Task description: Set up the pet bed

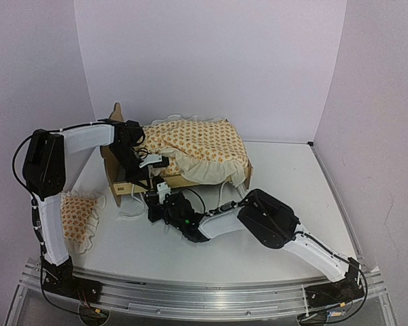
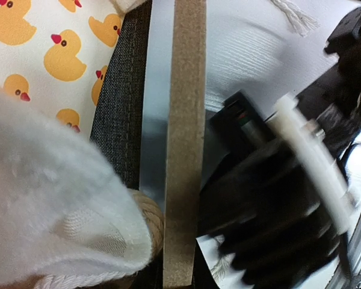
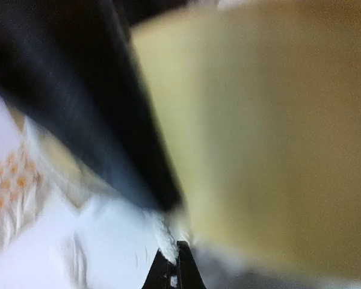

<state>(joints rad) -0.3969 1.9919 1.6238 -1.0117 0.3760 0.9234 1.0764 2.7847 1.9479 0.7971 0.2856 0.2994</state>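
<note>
Pulling gently seems best for the right gripper (image 1: 158, 193), pinched shut on the tie cord (image 3: 164, 236), with the closed left gripper (image 1: 153, 163) steadying the pet bed (image 2: 183, 120).

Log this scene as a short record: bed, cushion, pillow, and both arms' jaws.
pet bed: standing on the table, just beyond both grippers
cushion: lying on the bed, its ruffle draped over the near side
pillow: on the table, left of the bed, beside the left arm
left gripper: at the bed's near side, jaws shut; what they hold is unclear
right gripper: low at the bed's near side, jaws shut, white cord at the tips
</note>
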